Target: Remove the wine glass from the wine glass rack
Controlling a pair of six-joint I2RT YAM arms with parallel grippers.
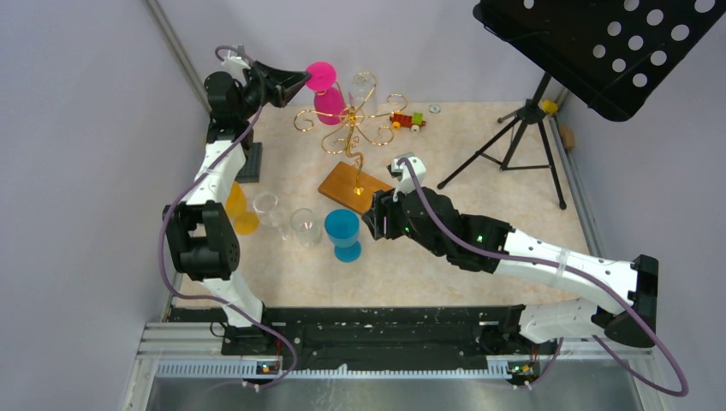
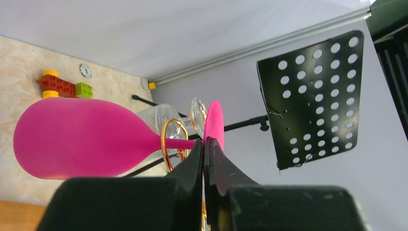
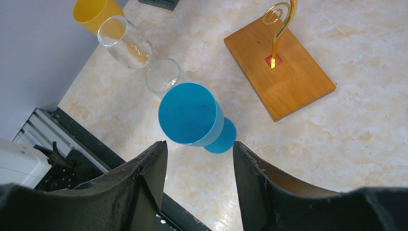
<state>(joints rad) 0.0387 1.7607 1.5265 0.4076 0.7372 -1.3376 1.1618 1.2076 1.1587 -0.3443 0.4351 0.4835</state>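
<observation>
The pale stone-look table is under both arms. A black music stand on three legs is far off to the right of the right gripper, near the back wall.

The wine glass rack stands between the two grippers. Its gold curly arms are right next to the left gripper. Its wooden base lies just in front of the right gripper.

The pink wine glass hangs upside down on the rack, right at the tip of the left gripper. A gold loop goes around its thin stem. The left gripper is closed tight on that stem, between the loop and the round pink foot. The big pink bowl sticks out to one side of the fingers. A clear glass hangs on the rack too, just behind the pink one.

The right gripper has its fingers wide apart and holds nothing. It hangs over the table. A blue glass stands right below it, and shows between its two fingers in the wrist view. Past the blue glass are two clear glasses standing close together, and then a yellow glass, the farthest from this gripper.

Some small toy blocks in red, yellow and green sit on the table beyond the left gripper, behind the pink bowl. A tiny round disc lies just past them
</observation>
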